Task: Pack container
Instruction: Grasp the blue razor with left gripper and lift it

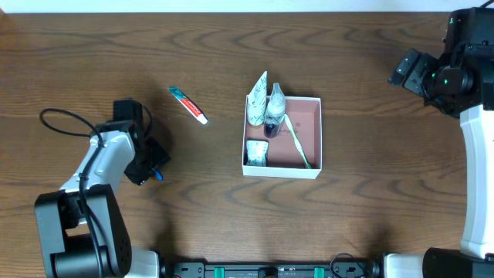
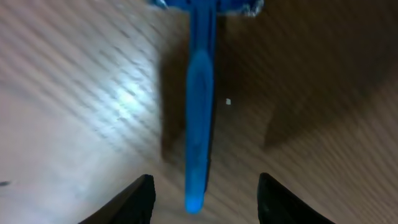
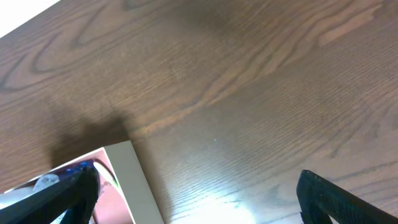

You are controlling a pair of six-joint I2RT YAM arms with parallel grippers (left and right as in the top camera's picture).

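Observation:
The container (image 1: 282, 171), a square white box with a pinkish floor, sits mid-table. In it are a green toothbrush (image 1: 296, 142), a small bottle (image 1: 274, 112), a white-green sachet (image 1: 258, 94) and a small jar (image 1: 256, 152). A blue-handled tool, seemingly a razor (image 2: 200, 112), lies on the table. My left gripper (image 2: 205, 214) is open with its fingers either side of the handle's end, not touching it; in the overhead view it (image 1: 153, 166) is far left of the container. My right gripper (image 1: 407, 71) is open and empty at the far right; its view (image 3: 199, 205) shows the container's corner (image 3: 134, 186).
A red-and-white toothpaste tube (image 1: 188, 104) lies on the wood table left of the container. A black cable (image 1: 65, 120) loops beside the left arm. The right arm's base stands at the bottom edge, right of centre.

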